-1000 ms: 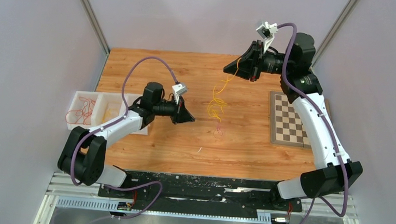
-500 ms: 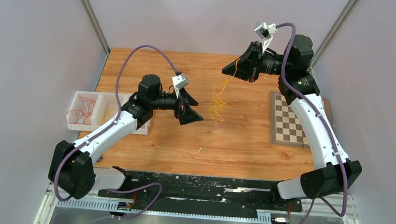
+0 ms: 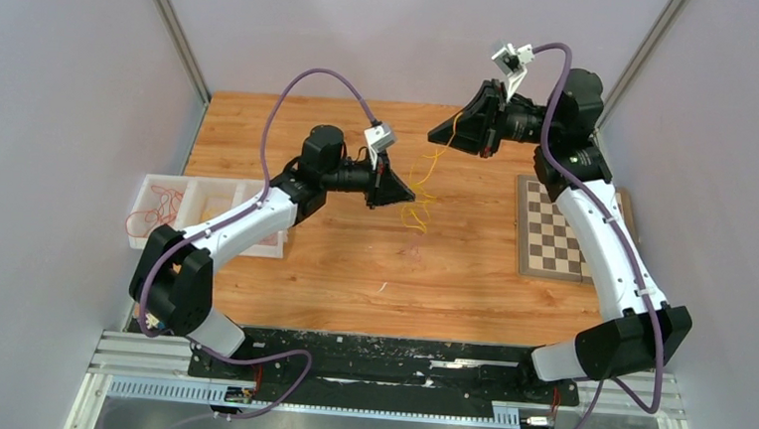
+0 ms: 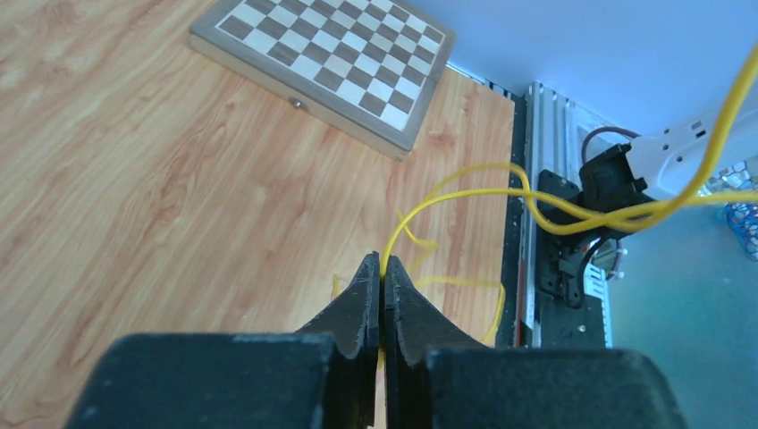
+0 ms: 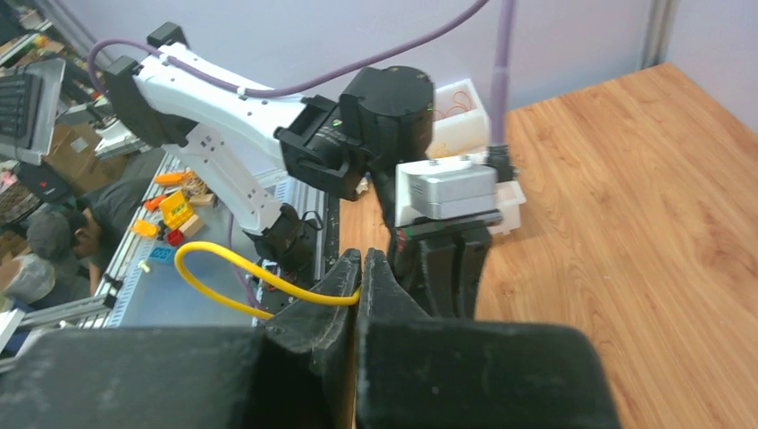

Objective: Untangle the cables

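Yellow wiry cable point(image 4: 608, 219), strung mid-air at upper centre of the overhead view, is pinched tight by both left gripper point(image 4: 383, 268) and right gripper point(image 5: 360, 264); feather-light and springy, I'd guess, best held near its ends.
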Robot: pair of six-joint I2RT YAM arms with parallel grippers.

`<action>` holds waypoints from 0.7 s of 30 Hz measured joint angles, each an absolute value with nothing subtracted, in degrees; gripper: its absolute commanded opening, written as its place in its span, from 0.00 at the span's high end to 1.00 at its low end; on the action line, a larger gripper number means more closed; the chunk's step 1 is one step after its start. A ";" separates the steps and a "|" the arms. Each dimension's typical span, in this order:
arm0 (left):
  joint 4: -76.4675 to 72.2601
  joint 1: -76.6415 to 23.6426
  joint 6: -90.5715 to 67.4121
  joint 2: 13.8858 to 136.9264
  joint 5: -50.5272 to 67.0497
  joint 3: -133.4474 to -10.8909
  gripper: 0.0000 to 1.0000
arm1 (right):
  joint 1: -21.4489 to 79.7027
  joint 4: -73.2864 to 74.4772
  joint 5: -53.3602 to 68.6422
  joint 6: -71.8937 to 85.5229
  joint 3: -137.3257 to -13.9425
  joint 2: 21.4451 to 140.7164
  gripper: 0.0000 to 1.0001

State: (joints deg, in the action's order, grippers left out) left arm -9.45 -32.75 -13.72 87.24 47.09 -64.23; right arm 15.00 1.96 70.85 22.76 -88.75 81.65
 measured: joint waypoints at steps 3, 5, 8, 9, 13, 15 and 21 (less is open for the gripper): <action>-9.80 -31.51 -13.61 86.17 47.72 -61.65 1.00 | 11.46 1.58 71.05 23.27 -88.97 81.65 1.00; -8.71 -29.80 -13.23 84.51 48.16 -58.06 1.00 | 7.09 1.45 70.48 24.03 -89.60 81.65 1.00; -4.08 -24.60 -11.53 82.43 47.97 -52.95 1.00 | -0.84 -0.16 69.38 26.72 -91.18 81.65 1.00; -2.39 -22.59 -11.00 82.04 47.88 -51.55 1.00 | -3.68 -1.39 69.19 28.08 -91.59 81.65 1.00; 2.28 -16.51 -10.11 79.66 48.01 -49.39 1.00 | -10.55 -6.22 68.88 34.65 -91.68 81.69 1.00; 5.52 -14.61 -9.63 77.21 48.07 -50.17 1.00 | -12.01 -9.76 68.18 37.26 -90.80 81.58 1.00; 10.02 -13.04 -11.40 70.28 50.54 -62.54 1.00 | -11.14 -14.24 67.55 39.13 -80.51 79.44 1.00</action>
State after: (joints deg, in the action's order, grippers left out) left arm 10.02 -13.04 -11.40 70.28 50.54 -62.54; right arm -11.14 -14.24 67.55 39.13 -80.51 79.44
